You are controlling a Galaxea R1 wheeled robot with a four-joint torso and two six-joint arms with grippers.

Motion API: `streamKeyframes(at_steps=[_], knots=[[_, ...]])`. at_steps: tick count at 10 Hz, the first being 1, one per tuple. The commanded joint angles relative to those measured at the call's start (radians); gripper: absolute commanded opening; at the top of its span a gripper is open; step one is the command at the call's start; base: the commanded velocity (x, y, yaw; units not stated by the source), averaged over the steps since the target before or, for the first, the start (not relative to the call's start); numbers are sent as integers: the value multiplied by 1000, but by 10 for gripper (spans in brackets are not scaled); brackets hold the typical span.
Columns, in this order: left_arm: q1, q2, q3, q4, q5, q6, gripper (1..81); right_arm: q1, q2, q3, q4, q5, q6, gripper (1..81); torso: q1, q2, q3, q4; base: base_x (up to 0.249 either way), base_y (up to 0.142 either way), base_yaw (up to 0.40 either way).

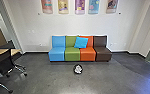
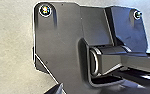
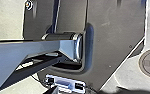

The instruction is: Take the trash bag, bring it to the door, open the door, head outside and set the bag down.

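Trash bag [image 1: 78, 69]: on the floor before the sofa [image 1: 72, 54]!
Left end effector [image 2: 54, 89]: spread? Can't tell!
Right end effector [image 3: 55, 90]: can't tell either!

In the head view, the mid-frame sofa [image 1: 72, 54] runs light blue, green, orange and dark brown, left to right; its cushion [image 1: 81, 42] is bright blue. Lower centre, the round bundle [image 1: 78, 69] is white within black. Above, the wall [image 1: 66, 26] is white; the floor [image 1: 46, 77], grey.

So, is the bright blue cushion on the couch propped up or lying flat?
Propped up: the cushion leans against the green backrest and the orange backrest, its broad face turned forward.
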Motion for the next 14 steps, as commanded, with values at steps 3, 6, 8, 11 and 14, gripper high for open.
streamKeyframes(at_steps=[3,6,8,11,14], knots=[[-37,-4,2,2,61,5,811,35,-3,9,-1,-65,-4,811,0,0,0,0,250,-75,0],[-37,-6,2,0,61,5,811,33,-3,9,-1,-65,-4,811,0,0,0,0,251,-75,0],[-37,-6,2,0,61,5,811,33,-3,8,-1,-65,-4,811,0,0,0,0,251,-77,0],[-39,-8,2,0,61,5,811,33,-3,9,-1,-65,-4,811,0,0,0,0,252,-71,0],[-39,-8,2,0,61,5,811,36,-3,6,-1,-65,-4,811,0,0,0,0,252,0,0]])
